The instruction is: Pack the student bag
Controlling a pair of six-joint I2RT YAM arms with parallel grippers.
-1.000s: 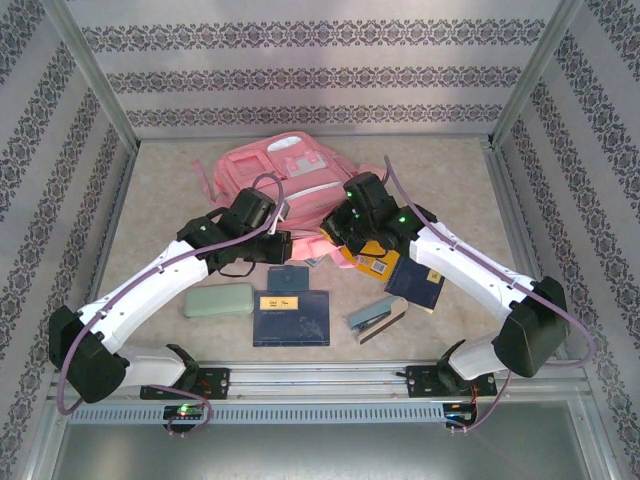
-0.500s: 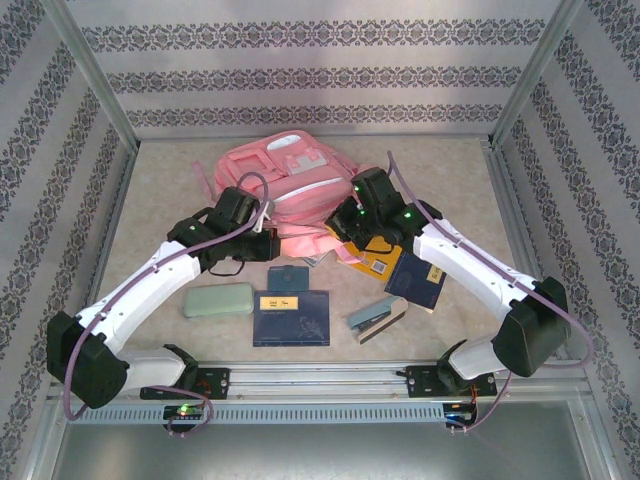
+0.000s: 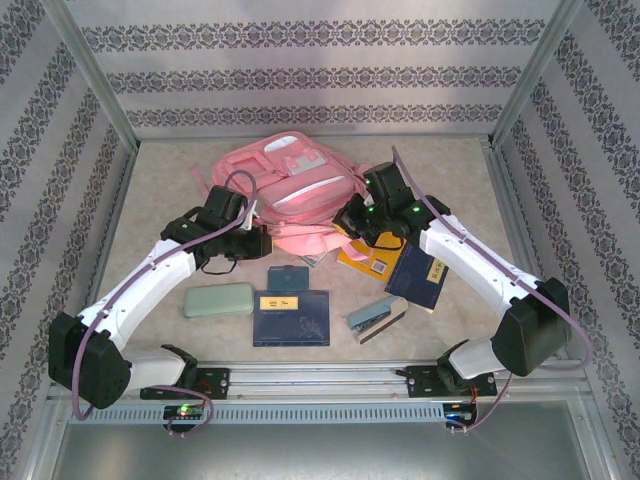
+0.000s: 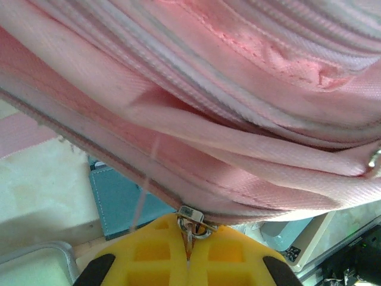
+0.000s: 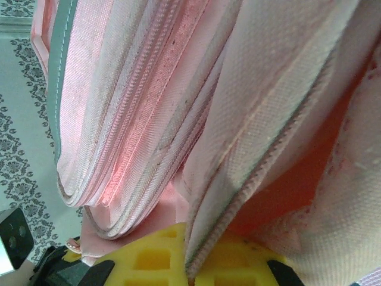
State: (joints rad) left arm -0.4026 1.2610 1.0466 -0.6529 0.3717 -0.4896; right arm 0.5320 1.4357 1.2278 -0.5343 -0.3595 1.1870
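While a flat dark blue folder (image 3: 291,320) and a pale green oblong case (image 3: 218,299) lie near the tabletop's (image 3: 160,180) near edge, the left claw (image 4: 188,241) pinches a small metal zipper pull (image 4: 191,215). The right claw (image 5: 189,262) is clamped on a seam of the large soft pink fabric backpack (image 3: 295,185), which sits toward the far middle.

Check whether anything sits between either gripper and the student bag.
Nothing visible does. The left gripper is shut on the zipper pull of the student bag, and the right gripper is shut on the bag's fabric edge.
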